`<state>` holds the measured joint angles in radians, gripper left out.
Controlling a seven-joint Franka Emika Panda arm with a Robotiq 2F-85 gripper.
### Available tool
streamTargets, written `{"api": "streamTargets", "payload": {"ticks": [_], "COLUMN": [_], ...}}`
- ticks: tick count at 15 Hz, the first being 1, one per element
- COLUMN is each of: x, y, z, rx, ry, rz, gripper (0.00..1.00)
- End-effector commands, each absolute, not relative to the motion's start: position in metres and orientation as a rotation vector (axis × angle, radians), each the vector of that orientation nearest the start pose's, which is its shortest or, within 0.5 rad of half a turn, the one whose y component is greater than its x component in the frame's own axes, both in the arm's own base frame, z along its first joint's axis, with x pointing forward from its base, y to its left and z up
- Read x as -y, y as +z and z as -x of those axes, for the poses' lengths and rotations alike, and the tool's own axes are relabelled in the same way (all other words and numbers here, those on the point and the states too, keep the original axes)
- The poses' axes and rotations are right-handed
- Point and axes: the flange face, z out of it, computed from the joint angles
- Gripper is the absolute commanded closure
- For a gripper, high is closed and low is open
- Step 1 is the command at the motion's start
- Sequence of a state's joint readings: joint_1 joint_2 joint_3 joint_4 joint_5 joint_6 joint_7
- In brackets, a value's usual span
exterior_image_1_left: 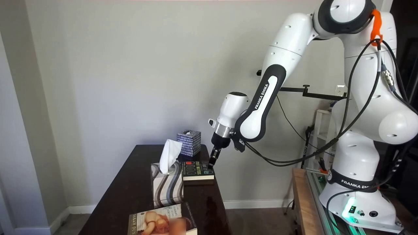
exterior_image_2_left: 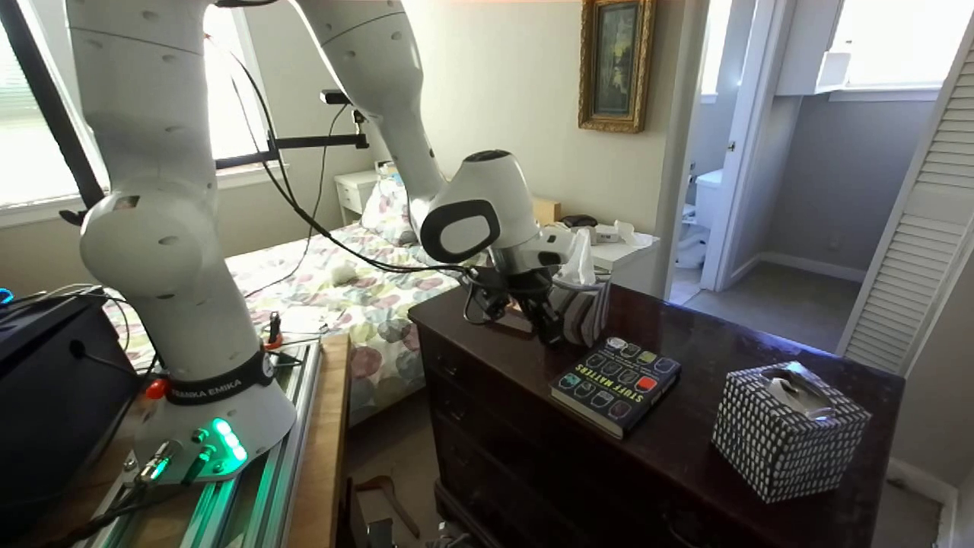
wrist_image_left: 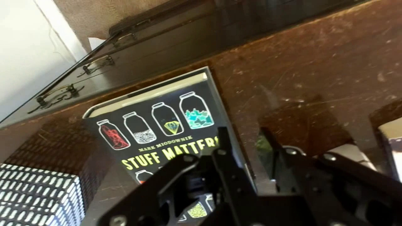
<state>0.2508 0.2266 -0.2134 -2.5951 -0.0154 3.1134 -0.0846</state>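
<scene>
On top of a dark brown dresser (exterior_image_1_left: 132,182), a black hardback book (wrist_image_left: 163,135) titled Stuff Matters lies flat, close to the dresser's edge, its cover of drawn jars facing up. Near one side of the book, the robot's gripper (wrist_image_left: 245,135) points downward at a slant, its two fingers standing apart with a clear gap; they do not touch the book. A patterned tissue box (exterior_image_2_left: 791,434) stands to one side of the book; toward the other is a striped tissue box (exterior_image_1_left: 167,191), a white tissue (exterior_image_1_left: 169,155) sticking up from it. Just beside that lies a second book (exterior_image_1_left: 156,220).
</scene>
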Motion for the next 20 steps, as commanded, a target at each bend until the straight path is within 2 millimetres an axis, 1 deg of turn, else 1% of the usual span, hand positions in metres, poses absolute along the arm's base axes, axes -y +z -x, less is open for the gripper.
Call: {"api": "streamTargets", "payload": {"ticks": [1, 4, 6, 7, 10, 13, 14, 15, 16, 17, 18, 20], "x": [-0.048, -0.082, -0.103, -0.114, -0.146, -0.173, -0.18, -0.182, -0.184, -0.184, -0.184, -0.188], "y": [0.222, 0.225, 0.224, 0.223, 0.217, 0.212, 0.209, 0.206, 0.201, 0.197, 0.192, 0.183], "z": [-0.455, -0.455, -0.454, -0.454, -0.454, -0.454, -0.455, -0.458, -0.462, -0.465, -0.469, -0.475], "rx": [0.407, 0.534, 0.578, 0.58, 0.582, 0.663, 0.687, 0.721, 0.746, 0.758, 0.77, 0.767], "ry": [-0.4, -0.385, -0.395, -0.394, -0.418, -0.451, -0.473, -0.523, -0.558, -0.589, -0.631, -0.69], "rz": [3.149, 3.121, 3.096, 3.087, 3.037, 2.986, 2.969, 2.959, 2.942, 2.93, 2.916, 2.876], "gripper": [0.39, 0.16, 0.04, 0.01, 0.0, 0.0, 0.0, 0.02, 0.08, 0.16, 0.33, 0.47]}}
